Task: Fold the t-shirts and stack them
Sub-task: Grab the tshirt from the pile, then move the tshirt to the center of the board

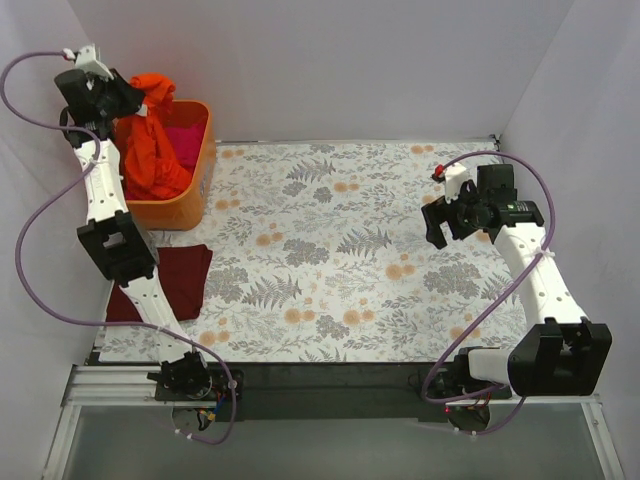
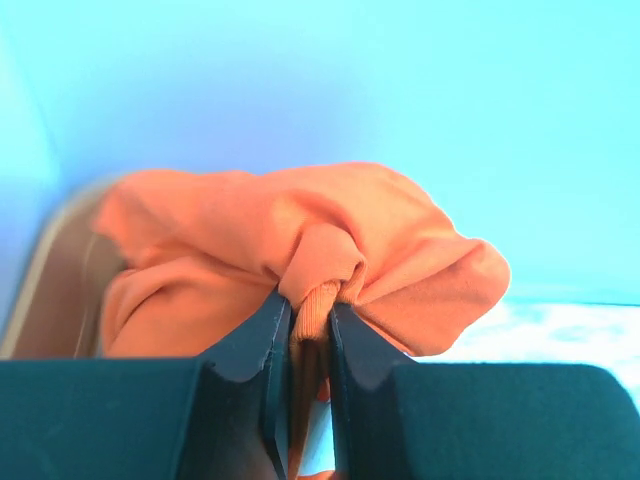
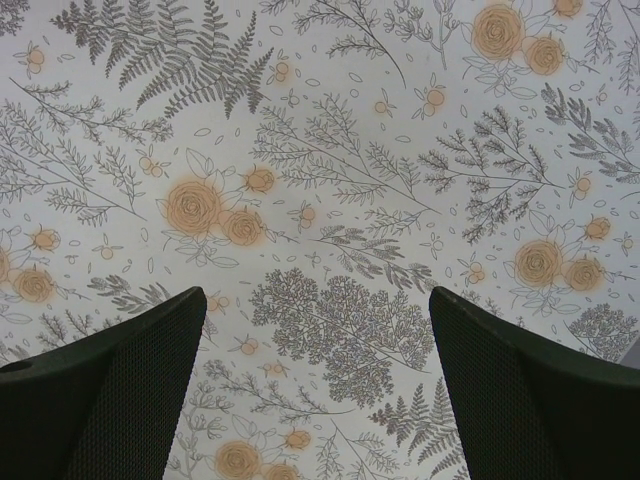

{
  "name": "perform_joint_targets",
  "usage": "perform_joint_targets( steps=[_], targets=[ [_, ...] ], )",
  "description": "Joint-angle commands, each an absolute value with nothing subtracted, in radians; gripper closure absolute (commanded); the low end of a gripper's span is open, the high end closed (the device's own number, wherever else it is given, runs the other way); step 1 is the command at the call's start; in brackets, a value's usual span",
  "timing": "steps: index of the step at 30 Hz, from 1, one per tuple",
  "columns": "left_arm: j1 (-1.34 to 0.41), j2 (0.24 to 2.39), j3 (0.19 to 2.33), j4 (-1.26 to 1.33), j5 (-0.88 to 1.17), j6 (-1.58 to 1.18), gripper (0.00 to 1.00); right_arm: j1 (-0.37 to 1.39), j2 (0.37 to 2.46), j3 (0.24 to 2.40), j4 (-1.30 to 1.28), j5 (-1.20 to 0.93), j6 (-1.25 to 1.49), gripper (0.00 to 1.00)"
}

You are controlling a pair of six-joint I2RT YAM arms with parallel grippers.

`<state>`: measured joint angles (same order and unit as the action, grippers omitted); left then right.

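My left gripper (image 1: 138,97) is raised above the orange tub (image 1: 190,205) at the far left and is shut on the bright orange-red t-shirt (image 1: 152,140), which hangs from it down into the tub. In the left wrist view the shirt (image 2: 300,250) is bunched between the fingertips (image 2: 272,330). The magenta-pink t-shirt (image 1: 185,140) lies inside the tub. The dark maroon t-shirt (image 1: 180,280) lies folded on the table's left edge, partly under the left arm. My right gripper (image 1: 445,222) is open and empty above the floral cloth (image 3: 320,200) at the right.
The floral tablecloth (image 1: 340,250) covers the table. White walls stand at the back and both sides. A black rail (image 1: 330,385) runs along the near edge by the arm bases.
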<state>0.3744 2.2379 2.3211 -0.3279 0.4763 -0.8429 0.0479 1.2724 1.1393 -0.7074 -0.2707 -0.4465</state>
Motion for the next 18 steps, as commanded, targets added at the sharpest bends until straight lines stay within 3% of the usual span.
perform_joint_targets(
  steps=[1, 13, 18],
  targets=[
    [0.304, 1.996, 2.358, -0.232, 0.589, -0.864, 1.00, 0.048, 1.218, 1.169, -0.696, -0.291, -0.428, 0.02],
    [-0.142, 1.787, 2.389, -0.164, 0.682, -1.008, 1.00, 0.034, 1.141, 1.172, -0.666, -0.252, -0.367, 0.02],
    [-0.206, 1.688, 2.165, -0.097, 0.826, -1.150, 1.00, 0.009, 1.128, 1.186, -0.666, -0.245, -0.354, 0.01]
  ],
)
